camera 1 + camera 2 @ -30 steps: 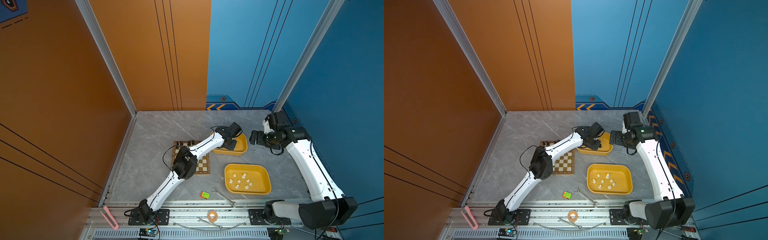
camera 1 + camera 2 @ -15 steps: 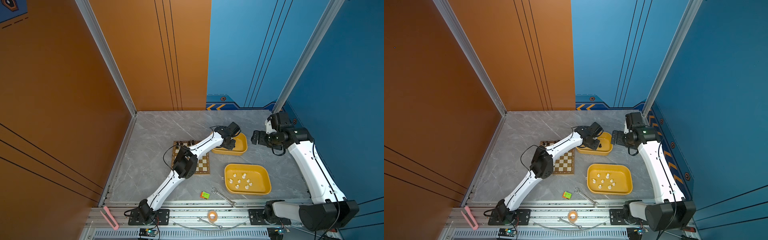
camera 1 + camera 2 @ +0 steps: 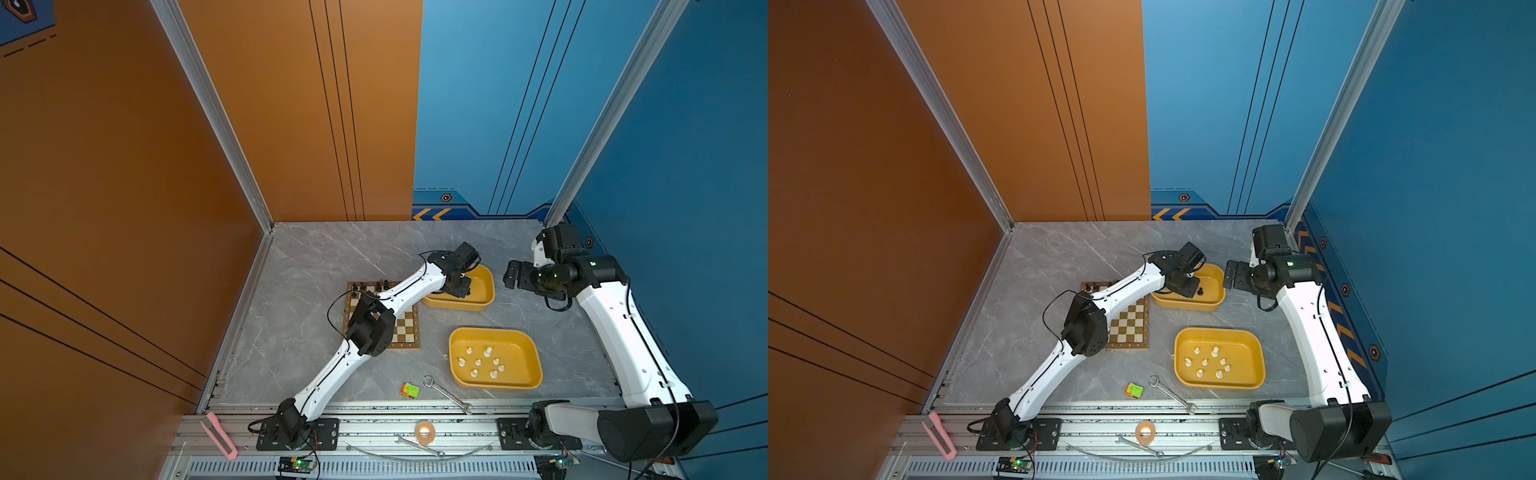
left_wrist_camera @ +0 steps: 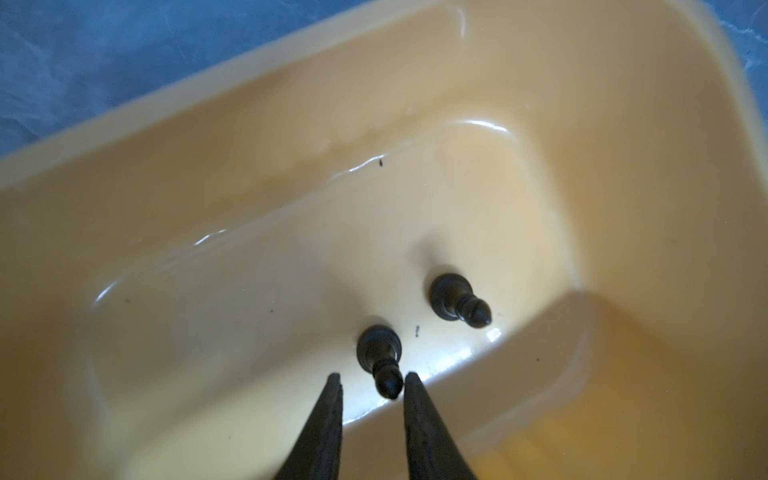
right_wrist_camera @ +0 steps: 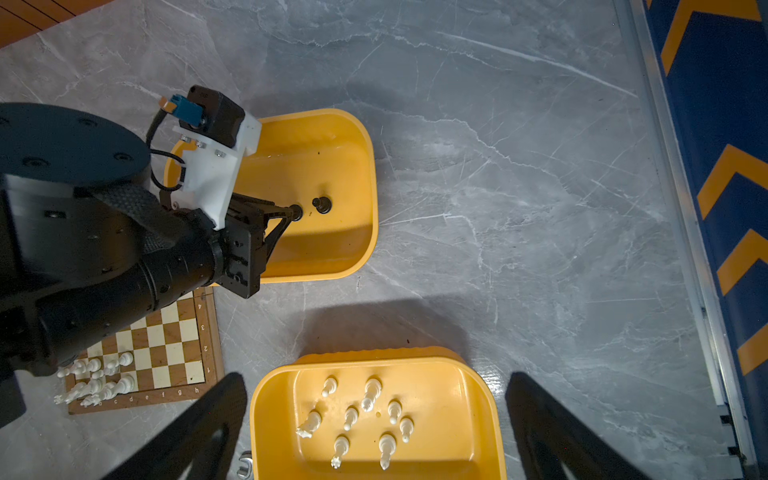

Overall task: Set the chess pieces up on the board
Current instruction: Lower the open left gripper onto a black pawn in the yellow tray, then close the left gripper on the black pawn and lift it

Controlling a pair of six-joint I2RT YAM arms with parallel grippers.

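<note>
My left gripper (image 4: pixel 372 375) reaches down into the far yellow tray (image 4: pixel 291 124), jaws narrowly open. Its fingertips flank the head of a standing black chess piece (image 4: pixel 380 353), which touches one finger while a gap shows at the other. A second black piece (image 4: pixel 457 301) stands beside it. The board (image 3: pixel 405 328) lies left of the trays, partly under the left arm, with black pieces (image 3: pixel 370 286) on its far row and white pieces (image 5: pixel 95 378) at its near side. Several white pieces (image 5: pixel 365 411) stand in the near yellow tray (image 5: pixel 478 407). My right gripper (image 5: pixel 374 376) hovers wide open, empty, high above the table.
A wrench (image 3: pixel 446 395) and a small green-orange block (image 3: pixel 410 390) lie near the table's front edge. On the front rail are a pink cutter (image 3: pixel 219 434), an orange roll (image 3: pixel 424 431) and another wrench. Orange and blue walls enclose the table closely.
The left gripper has edged slightly inside the far tray, its jaws narrowing a little round the black piece. The right arm has shifted only slightly and stays wide open.
</note>
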